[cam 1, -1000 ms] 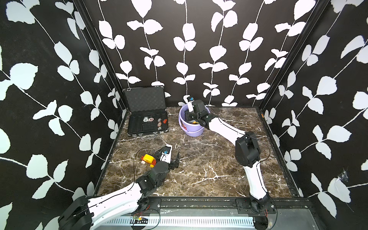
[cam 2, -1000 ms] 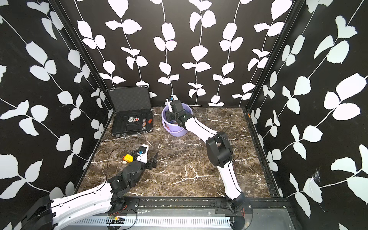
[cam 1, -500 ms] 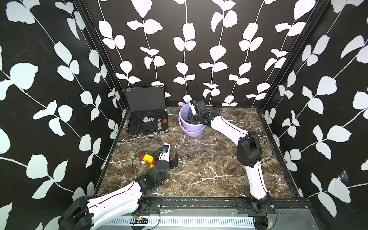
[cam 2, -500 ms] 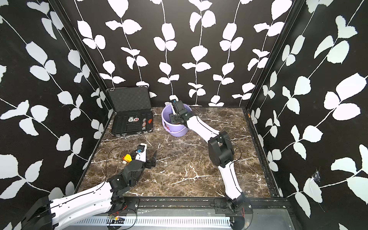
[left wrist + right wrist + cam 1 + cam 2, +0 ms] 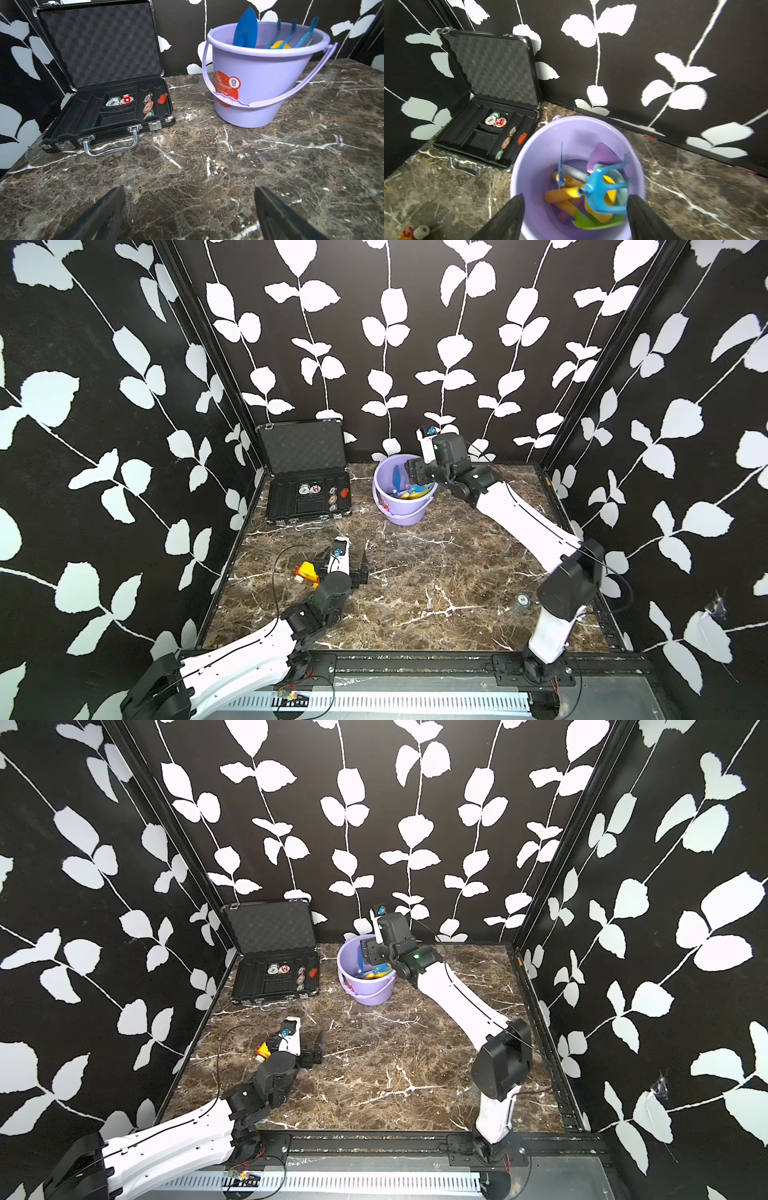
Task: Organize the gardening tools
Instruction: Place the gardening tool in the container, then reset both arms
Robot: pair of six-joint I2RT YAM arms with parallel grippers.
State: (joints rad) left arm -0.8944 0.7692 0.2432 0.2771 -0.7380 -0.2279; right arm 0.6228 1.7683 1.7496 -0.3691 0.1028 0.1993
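While right gripper gapes, tools lie below

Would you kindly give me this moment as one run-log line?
right tool: open, empty, above bucket | gardening tools: inside bucket | left tool: open, empty, over table

White arm links, black joints, thin black cables, one green light.
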